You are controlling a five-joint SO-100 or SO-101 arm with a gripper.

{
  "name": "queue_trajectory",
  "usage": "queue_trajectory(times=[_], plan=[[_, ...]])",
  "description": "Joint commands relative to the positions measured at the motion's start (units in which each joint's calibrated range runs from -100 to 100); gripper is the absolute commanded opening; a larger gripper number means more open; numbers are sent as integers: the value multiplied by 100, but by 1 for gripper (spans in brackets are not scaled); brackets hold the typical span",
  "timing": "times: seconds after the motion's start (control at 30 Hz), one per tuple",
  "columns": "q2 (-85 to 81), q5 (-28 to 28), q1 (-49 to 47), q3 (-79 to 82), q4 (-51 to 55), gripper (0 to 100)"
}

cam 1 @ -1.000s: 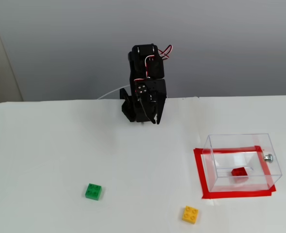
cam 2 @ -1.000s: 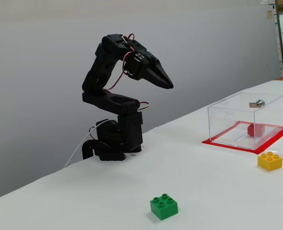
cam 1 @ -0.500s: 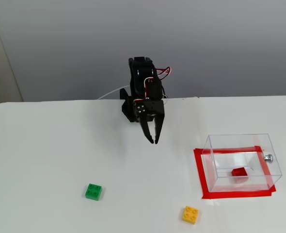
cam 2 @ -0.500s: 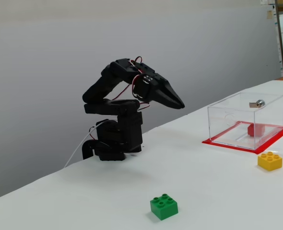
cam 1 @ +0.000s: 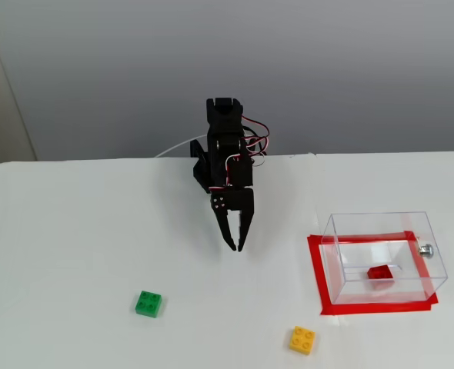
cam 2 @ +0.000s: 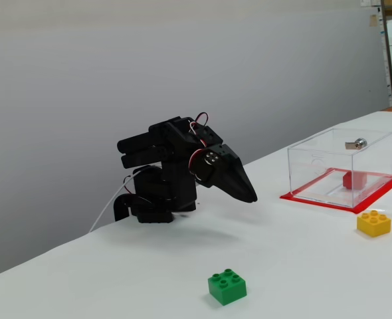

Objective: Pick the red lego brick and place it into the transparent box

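The red lego brick (cam 1: pixel 380 272) lies on the floor inside the transparent box (cam 1: pixel 381 261); it also shows in the other fixed view (cam 2: pixel 353 179), inside the box (cam 2: pixel 339 166). The box has a small silver knob (cam 1: pixel 425 249) on its right wall. My black gripper (cam 1: pixel 235 247) hangs folded near the arm's base, fingertips together and pointing down, holding nothing, well left of the box. In the other fixed view the gripper (cam 2: pixel 251 197) points down and to the right, above the table.
A green brick (cam 1: pixel 148 304) lies front left and a yellow brick (cam 1: pixel 302 340) front centre-right, near the box. A red tape outline (cam 1: pixel 319 277) frames the box. The table is white; a grey wall stands behind.
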Motion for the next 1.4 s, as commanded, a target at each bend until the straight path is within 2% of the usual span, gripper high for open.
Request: queue_trajectory(times=[0.0,0.2,0.4,0.67,1.37], plan=[[-59,-16,-14,128,-10,2],[-68,-16,-21,381,121,2],[-68,-27,-169,201,1444,2],[-68,15,-206,-44,2262,2],[-59,-16,-184,-53,2279,2]])
